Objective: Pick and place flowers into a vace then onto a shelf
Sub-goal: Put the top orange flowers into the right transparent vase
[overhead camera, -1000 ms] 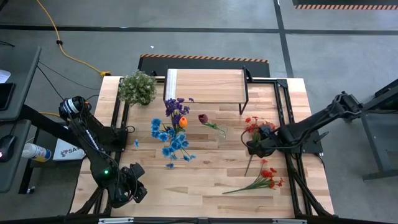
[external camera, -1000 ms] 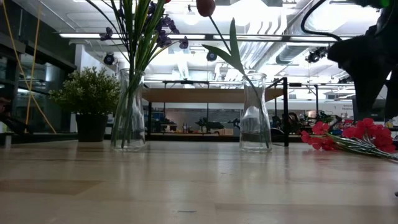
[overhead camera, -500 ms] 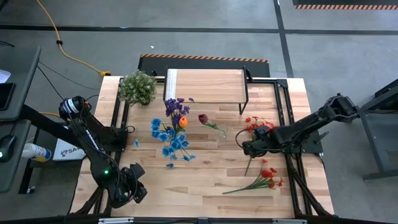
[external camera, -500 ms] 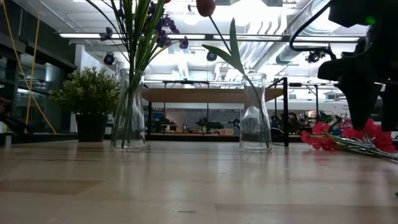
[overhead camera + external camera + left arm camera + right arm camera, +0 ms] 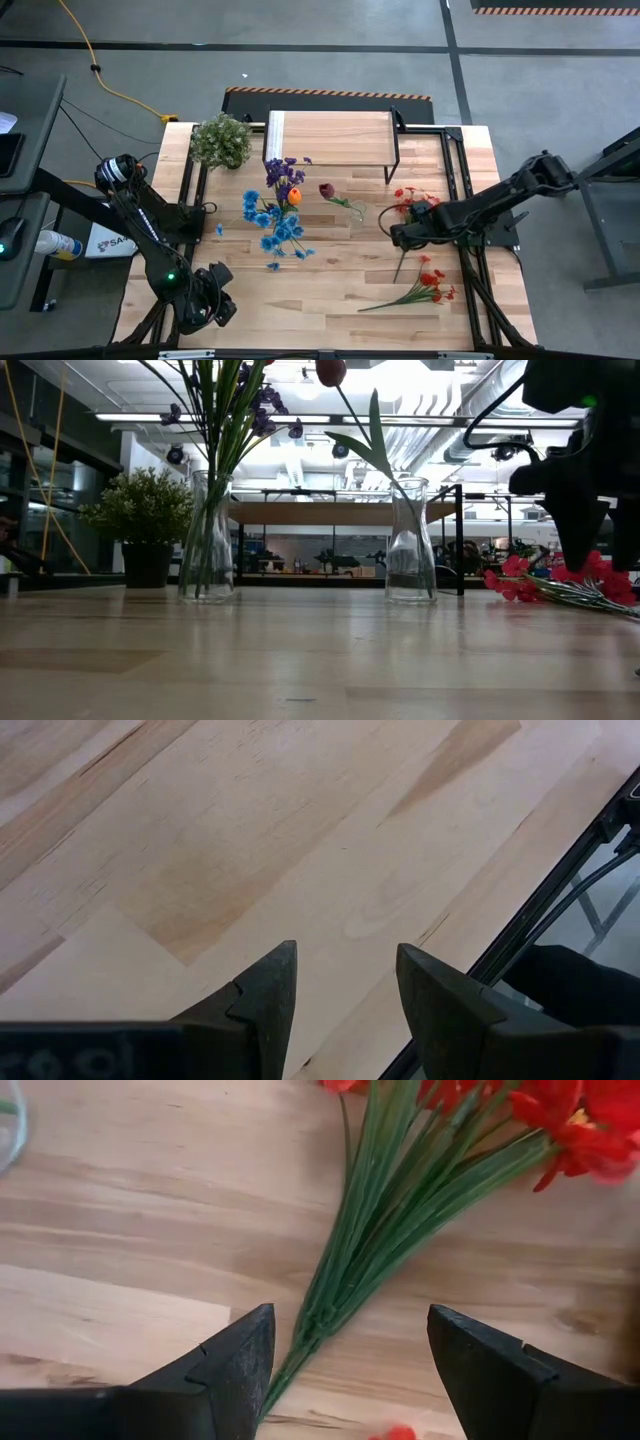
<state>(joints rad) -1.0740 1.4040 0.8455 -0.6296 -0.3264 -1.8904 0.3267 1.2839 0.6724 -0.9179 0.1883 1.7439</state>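
Above the bench: right end effector spread wide over red flowers, stems between its fingers, ungripped.
Left end effector: partly open, empty.

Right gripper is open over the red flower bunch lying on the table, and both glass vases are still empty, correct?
Not quite. The vases already hold flowers, as the low view shows. The right gripper is open over the red flower bunch on the table.

Shelf set at table far edge, potted plant beside it toward left. 2 vases placed mid-table before shelf, flowers in them. More flowers laid flat toward right edge.
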